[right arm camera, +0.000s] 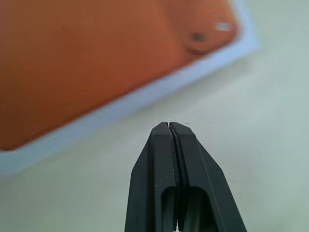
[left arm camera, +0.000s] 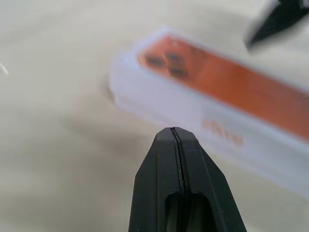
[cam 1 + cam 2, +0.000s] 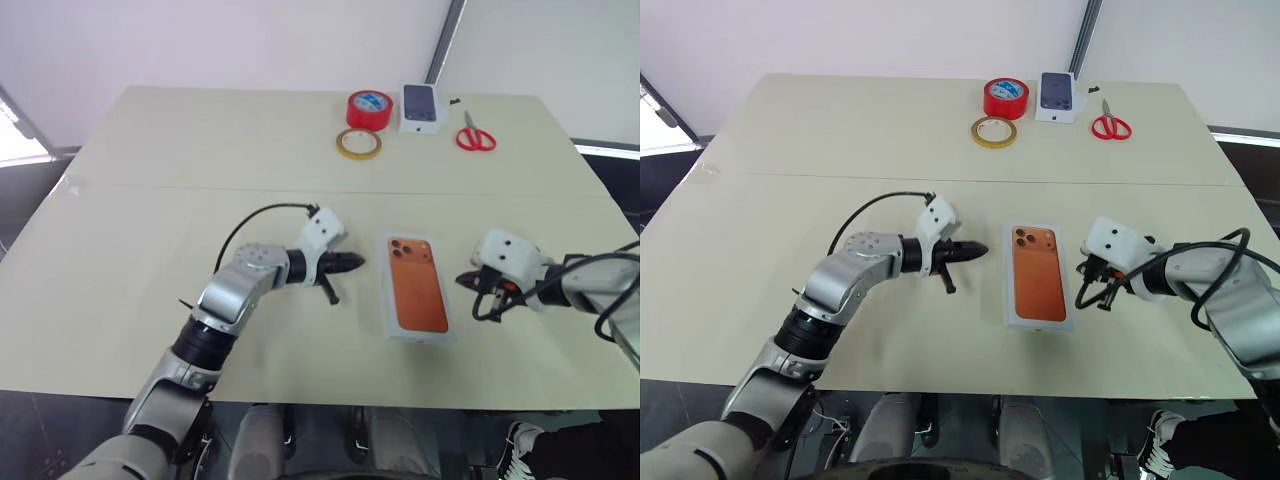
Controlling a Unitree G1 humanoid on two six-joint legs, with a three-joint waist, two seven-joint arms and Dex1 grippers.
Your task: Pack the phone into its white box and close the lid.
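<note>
The lid, white with an orange phone picture on top, lies flat on the table between my two grippers. Orange lettering runs along its side wall. The white box under it and the phone are hidden. My left gripper is shut and empty; it points at the lid's left long side from a short gap away, and its tips are pressed together. My right gripper is also shut and empty, just off the lid's right long side. In the right wrist view its closed tips hover close to the lid's white border.
At the table's far edge stand a red tape roll, a yellow tape ring, a small white box showing a dark phone and red-handled scissors. The table's near edge runs just below my arms.
</note>
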